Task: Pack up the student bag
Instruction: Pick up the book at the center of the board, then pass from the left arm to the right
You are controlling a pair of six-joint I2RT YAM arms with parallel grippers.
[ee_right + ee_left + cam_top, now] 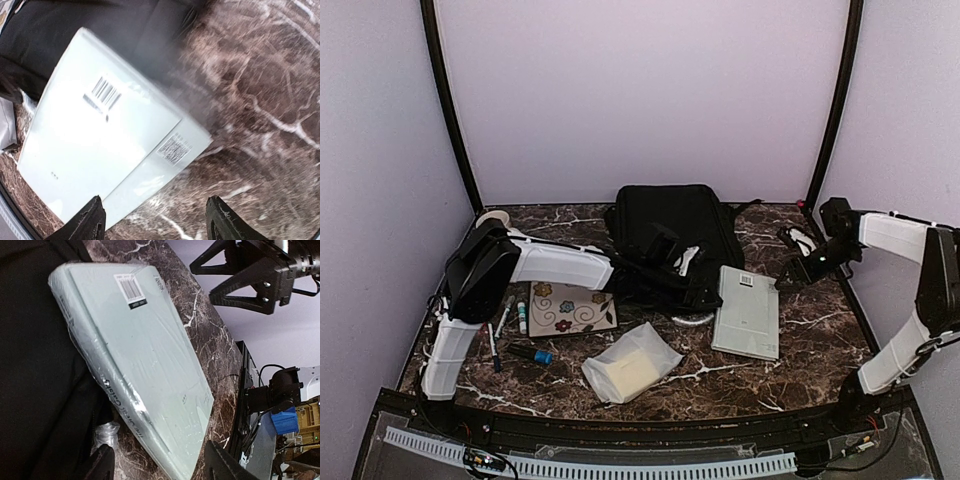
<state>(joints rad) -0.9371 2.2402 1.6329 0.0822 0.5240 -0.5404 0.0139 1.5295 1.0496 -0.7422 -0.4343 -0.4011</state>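
The student bag (670,230), a large black backpack, lies flat at the back middle of the table; its fabric fills the left of the left wrist view (35,370). A pale green book in plastic wrap (748,312) lies just right of it. My left gripper (705,295) reaches across the bag's front edge. It is open, and the book's near corner (150,370) lies between its fingertips (225,465). My right gripper (798,262) hovers open over the book's far right corner (100,145), holding nothing.
A floral notebook (570,308), several pens (505,322) and a blue-tipped marker (530,353) lie at front left. A plastic pouch with a yellow pad (630,365) lies front middle. A tape roll (492,217) sits at back left. Black posts stand at the back corners.
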